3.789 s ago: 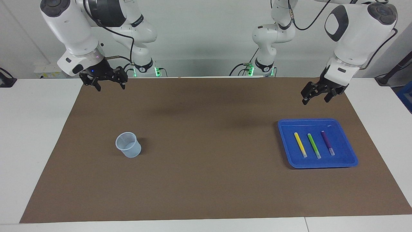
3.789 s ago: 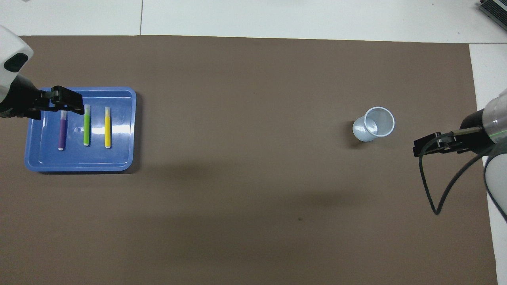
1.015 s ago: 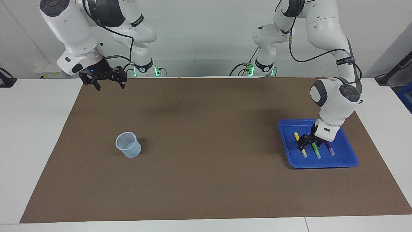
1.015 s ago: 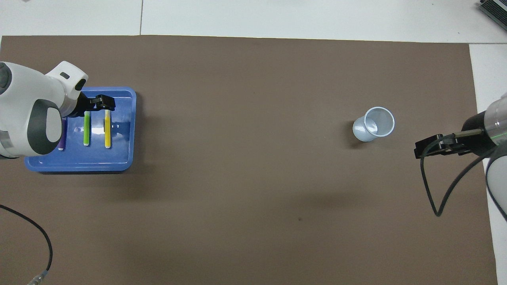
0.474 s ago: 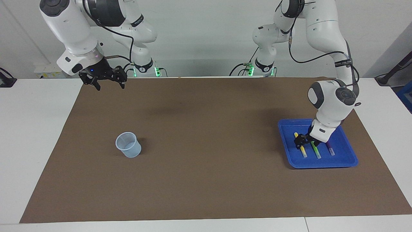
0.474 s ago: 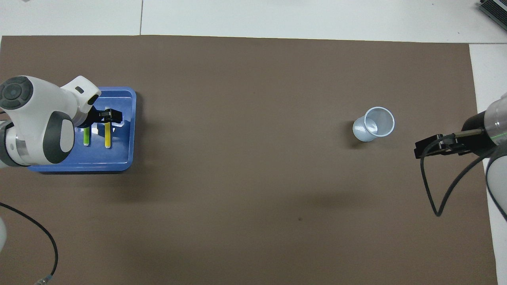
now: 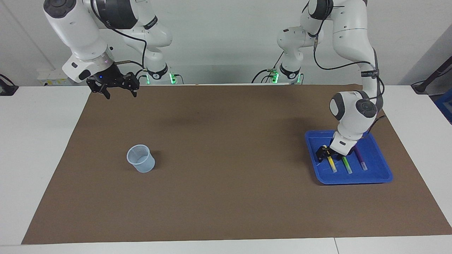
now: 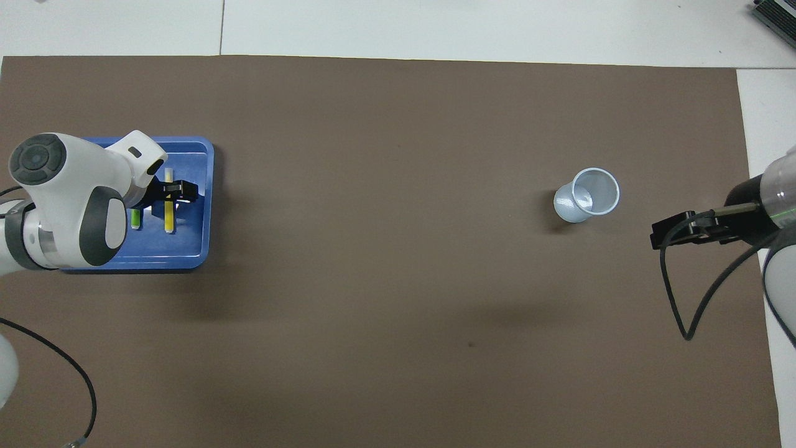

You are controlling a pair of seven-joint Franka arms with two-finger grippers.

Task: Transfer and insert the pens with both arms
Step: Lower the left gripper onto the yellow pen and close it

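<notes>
The left claw (image 7: 325,152) sits low in the blue tray (image 7: 379,176) at the right of the facing view, down at the yellow pen (image 7: 332,164). One dark finger stands on each side of the pen's upper end, the end nearer the robots. Whether the fingers are already pressing the pen or only straddling it, I cannot tell.

All three pens lie flat in the tray, side by side, long axes running from the robots' end toward the lower edge of the facing view. The green pen (image 7: 347,165) lies next to the yellow one, the purple pen (image 7: 361,158) next to that, partly covered by the wrist. In the overhead view the claw's fingers cross the yellow pen at right angles, which suits a pinch across its width.

The right claw (image 7: 115,86) waits at the upper left of the facing view, fingers apart. The cup (image 7: 141,158) stands on the brown mat (image 7: 226,197) of the counter, well apart from the tray, toward the right arm's end.
</notes>
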